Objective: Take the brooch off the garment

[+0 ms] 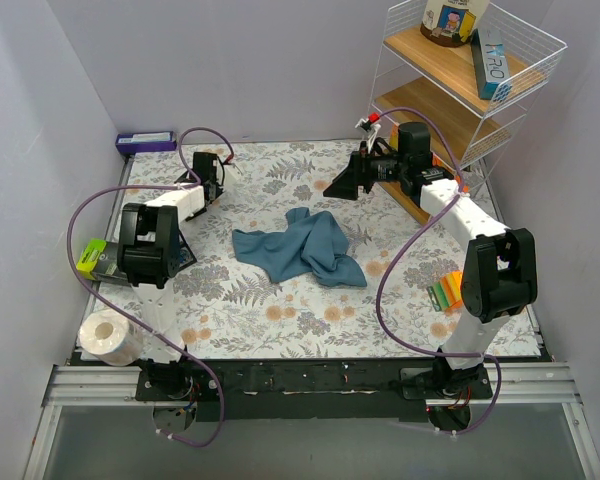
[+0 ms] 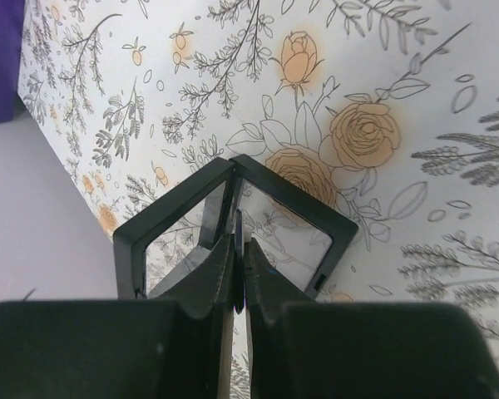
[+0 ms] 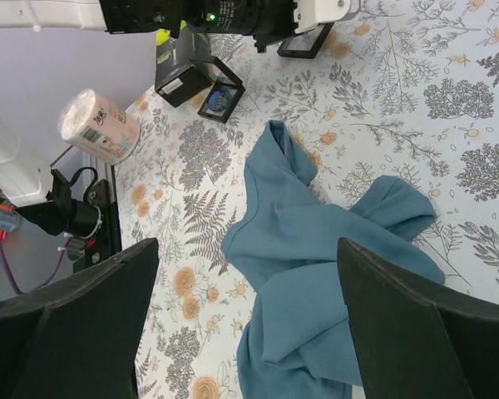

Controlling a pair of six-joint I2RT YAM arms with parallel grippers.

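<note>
Crumpled garment [image 1: 300,248] on table [image 1: 280,312]; jar [image 1: 450,20], box [image 1: 492,62] on shelf [image 1: 430,50]

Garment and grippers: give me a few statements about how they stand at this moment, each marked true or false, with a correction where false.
1. The garment lies crumpled on the floral table cover, and neither gripper holds it. True.
2. The right gripper is clamped on a fold of the garment. False: its jaws stand wide open with nothing between them.
3. The left gripper is shut, with its tips over a black frame. True.
4. The toilet roll lies on the garment. False: it sits at the near left corner of the table, apart from the cloth.
</note>
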